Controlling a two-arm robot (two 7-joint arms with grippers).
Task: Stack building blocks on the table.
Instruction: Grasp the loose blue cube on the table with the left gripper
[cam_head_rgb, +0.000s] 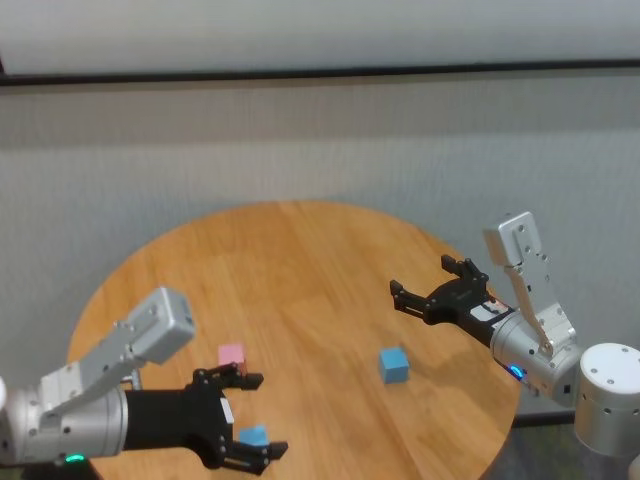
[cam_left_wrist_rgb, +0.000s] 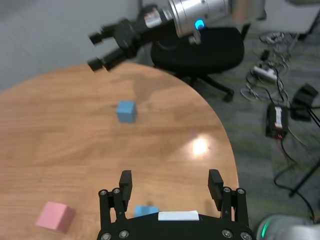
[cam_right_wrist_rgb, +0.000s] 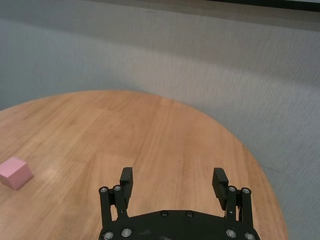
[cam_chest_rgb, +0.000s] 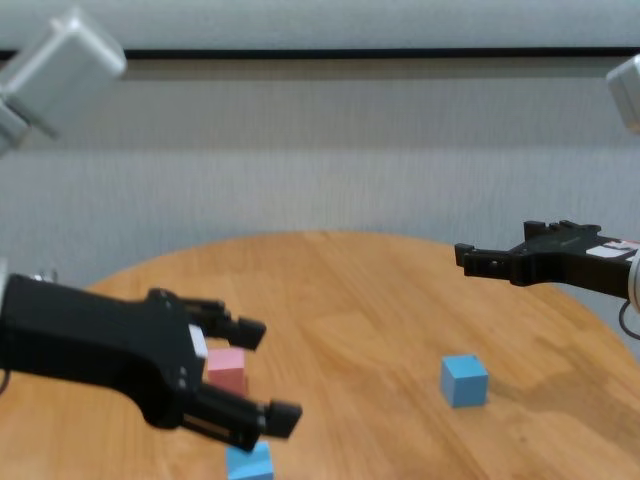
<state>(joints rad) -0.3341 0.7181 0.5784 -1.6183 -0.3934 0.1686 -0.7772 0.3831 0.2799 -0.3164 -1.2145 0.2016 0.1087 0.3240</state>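
Three blocks sit apart on the bench (cam_head_rgb: 300, 260), none stacked. Left hand (cam_head_rgb: 250, 413), fingers spread and empty, hovers over the lower-left blue block (cam_head_rgb: 253, 436), pink (cam_head_rgb: 231, 356) beside; looks like lining up a grab. Right hand (cam_head_rgb: 420, 285) waits released above the centre-right blue (cam_head_rgb: 394, 365).

Head view looks steeply down, chest view low and level; both share the table (cam_head_rgb: 300, 260).
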